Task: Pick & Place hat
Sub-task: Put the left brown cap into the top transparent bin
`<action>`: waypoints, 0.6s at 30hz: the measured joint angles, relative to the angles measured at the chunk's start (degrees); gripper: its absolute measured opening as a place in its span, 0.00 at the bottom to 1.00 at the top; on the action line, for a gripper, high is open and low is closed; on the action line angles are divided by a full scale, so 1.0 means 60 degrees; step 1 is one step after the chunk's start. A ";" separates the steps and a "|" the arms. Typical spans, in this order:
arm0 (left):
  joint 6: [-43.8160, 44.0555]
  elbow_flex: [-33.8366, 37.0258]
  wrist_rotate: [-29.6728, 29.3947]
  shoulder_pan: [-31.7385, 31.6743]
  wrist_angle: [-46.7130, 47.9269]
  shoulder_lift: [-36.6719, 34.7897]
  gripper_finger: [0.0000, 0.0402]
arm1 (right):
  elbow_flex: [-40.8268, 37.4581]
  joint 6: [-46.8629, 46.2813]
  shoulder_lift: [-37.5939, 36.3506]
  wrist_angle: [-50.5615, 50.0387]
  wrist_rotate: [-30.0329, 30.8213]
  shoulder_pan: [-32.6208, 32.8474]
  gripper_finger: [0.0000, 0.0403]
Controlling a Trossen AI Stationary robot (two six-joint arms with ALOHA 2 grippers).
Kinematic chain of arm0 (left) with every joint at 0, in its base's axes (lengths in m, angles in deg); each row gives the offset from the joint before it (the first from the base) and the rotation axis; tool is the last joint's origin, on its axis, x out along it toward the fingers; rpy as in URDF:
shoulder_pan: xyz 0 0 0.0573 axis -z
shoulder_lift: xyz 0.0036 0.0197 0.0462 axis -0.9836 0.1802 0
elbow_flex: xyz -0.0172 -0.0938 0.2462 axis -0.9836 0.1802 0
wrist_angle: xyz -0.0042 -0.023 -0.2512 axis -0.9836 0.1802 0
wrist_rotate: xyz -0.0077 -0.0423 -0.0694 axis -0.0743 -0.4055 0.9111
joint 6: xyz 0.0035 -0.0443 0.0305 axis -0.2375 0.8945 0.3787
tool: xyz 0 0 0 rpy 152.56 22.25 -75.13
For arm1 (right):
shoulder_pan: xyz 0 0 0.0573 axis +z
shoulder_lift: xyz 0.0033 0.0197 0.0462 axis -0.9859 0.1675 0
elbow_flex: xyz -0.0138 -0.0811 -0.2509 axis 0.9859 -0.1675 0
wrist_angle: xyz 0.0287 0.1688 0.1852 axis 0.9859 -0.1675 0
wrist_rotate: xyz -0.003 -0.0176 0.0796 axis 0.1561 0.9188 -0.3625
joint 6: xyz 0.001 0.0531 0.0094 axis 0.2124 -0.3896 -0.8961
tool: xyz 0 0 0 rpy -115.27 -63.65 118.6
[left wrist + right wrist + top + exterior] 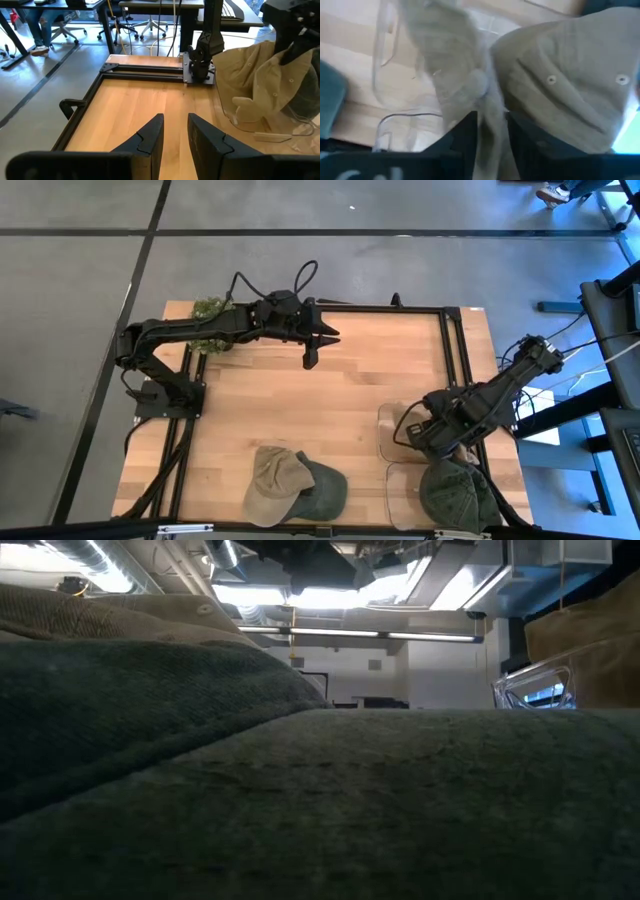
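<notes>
Right gripper: we find the right gripper [432, 432] well above the right side of the tabletop [330, 405], its two dark fingers [465, 132] pinched together on a fold of a tan hat [560, 85].
Held hat: in the left wrist view the tan hat [252, 85] hangs crumpled from that gripper (its brim drooping toward the wood), with clear plastic [280, 136] lying just under it.
Trays: we see two clear plastic trays in the high view, one [392, 425] just beside the right gripper and one [400, 492] nearer the front edge.
Dark green hat: a dark green hat [457, 493] sits at the front right, touching the nearer tray, just below the right gripper in the high view.
Front pair: a second tan hat [274, 483] lies on a green hat [322, 490] at the front middle of the tabletop, well apart from both grippers.
Left gripper: the left gripper [312, 358] hovers over the back middle of the tabletop, its fingers [150, 136] parted with a narrow gap of bare wood between them, holding nothing.
Back left: a leafy green plant sits at the back left corner, partly under the left arm.
Low view: green fabric [320, 800] fills roughly the lower half of it (we cannot tell which hat it belongs to).
</notes>
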 joint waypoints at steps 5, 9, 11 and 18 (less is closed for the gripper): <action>-0.0004 0.0000 -0.0007 0.0054 0.0001 0.0003 0.21 | 0.0000 0.0111 -0.0271 0.0030 0.0254 -0.0163 0.37; -0.0004 0.0000 -0.0006 0.0055 0.0003 0.0004 0.20 | 0.0000 0.0422 -0.0588 0.0030 0.0347 -0.0370 0.42; -0.0004 -0.0004 -0.0007 0.0055 0.0003 0.0004 0.20 | 0.0000 0.0781 -0.0762 0.0031 0.0756 -0.0500 0.43; 0.0009 0.0000 -0.0007 0.0055 0.0009 0.0004 0.20 | 0.0144 0.3096 -0.1381 0.0128 0.3416 -0.1147 0.44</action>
